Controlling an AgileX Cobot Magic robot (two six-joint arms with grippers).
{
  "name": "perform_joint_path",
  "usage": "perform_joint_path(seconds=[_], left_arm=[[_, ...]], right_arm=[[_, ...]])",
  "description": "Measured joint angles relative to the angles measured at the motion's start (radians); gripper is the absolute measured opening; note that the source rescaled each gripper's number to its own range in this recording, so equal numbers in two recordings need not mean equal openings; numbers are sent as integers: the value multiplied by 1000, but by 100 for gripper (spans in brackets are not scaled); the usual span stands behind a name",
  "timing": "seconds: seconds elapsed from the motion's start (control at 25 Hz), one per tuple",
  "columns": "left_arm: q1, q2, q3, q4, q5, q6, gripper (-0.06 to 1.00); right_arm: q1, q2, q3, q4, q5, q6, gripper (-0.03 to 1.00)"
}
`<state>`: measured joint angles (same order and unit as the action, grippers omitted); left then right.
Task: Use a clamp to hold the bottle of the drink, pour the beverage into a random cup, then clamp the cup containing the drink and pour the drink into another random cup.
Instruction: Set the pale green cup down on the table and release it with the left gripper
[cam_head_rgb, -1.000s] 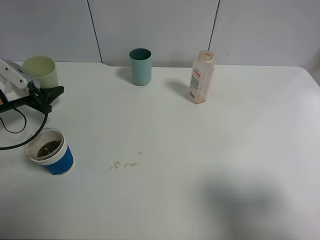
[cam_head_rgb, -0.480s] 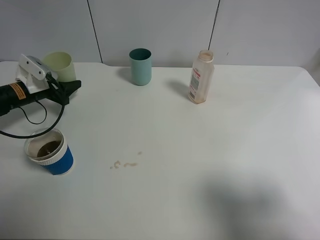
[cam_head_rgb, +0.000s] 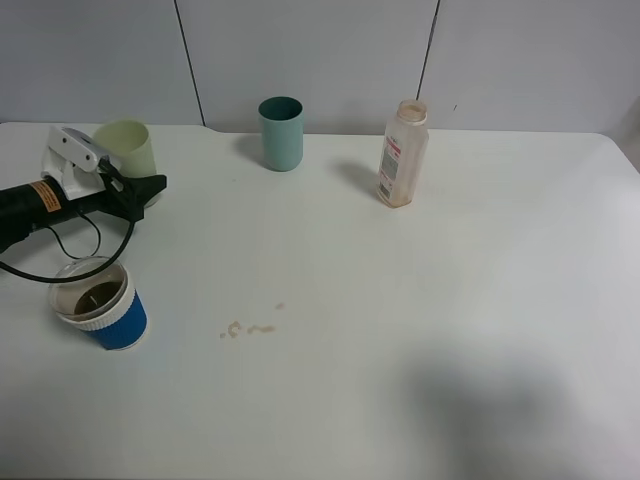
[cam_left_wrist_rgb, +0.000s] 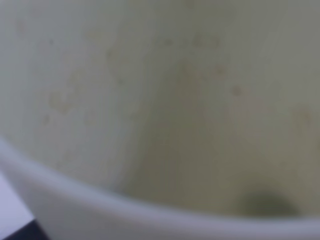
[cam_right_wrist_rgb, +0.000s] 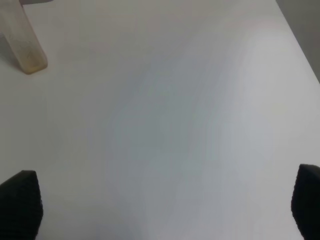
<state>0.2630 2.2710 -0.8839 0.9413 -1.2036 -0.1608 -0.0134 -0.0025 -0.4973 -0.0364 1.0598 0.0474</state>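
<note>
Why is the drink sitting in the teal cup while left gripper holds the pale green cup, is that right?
Not quite. The exterior high view shows the dark drink in the blue paper cup, not the teal cup, whose contents cannot be seen from here. The left gripper does hold the pale green cup.

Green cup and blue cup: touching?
Apart. In the exterior high view the green cup stands behind the left arm, the blue cup in front of it, with bare table between them.
</note>
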Motion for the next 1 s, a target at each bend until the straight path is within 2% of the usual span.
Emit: perform_joint_path(seconds=[1.0], left_arm=[[0,21,0,-3,-7,-19,1]], right_arm=[[0,0,0,0,0,0,100]])
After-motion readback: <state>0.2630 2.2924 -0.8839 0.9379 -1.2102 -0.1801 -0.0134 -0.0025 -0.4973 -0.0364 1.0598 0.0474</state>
